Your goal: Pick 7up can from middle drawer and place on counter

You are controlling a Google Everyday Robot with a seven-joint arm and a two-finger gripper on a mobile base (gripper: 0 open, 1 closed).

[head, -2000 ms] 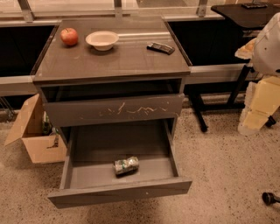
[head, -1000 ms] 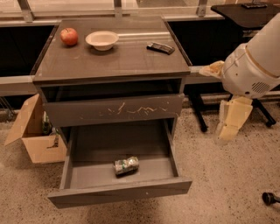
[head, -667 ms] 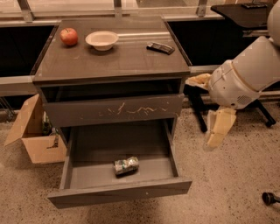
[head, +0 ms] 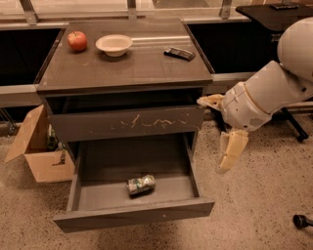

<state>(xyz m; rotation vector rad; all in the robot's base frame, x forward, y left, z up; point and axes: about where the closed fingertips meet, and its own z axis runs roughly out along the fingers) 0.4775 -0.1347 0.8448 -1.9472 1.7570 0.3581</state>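
Observation:
The 7up can [head: 141, 184], dented and silvery with a green and white label, lies on its side on the floor of the open middle drawer [head: 98, 196], near its front. The counter [head: 132, 66] is the grey-brown top of the cabinet. My gripper [head: 221, 126] hangs to the right of the cabinet, level with the scratched drawer front, above and to the right of the can. It is open and empty, with one pale finger [head: 210, 101] near the cabinet's corner and the other [head: 232, 149] pointing down.
A red apple [head: 77, 40], a white bowl [head: 114, 45] and a black remote [head: 179, 53] lie on the counter. The scratched drawer front [head: 127, 123] sits above the open drawer. A cardboard box [head: 39, 146] stands left. A black table [head: 279, 14] is at the back right.
My arm has swung in from the right edge, leftward and lower, toward the cabinet's right side. The can and drawer have not moved.

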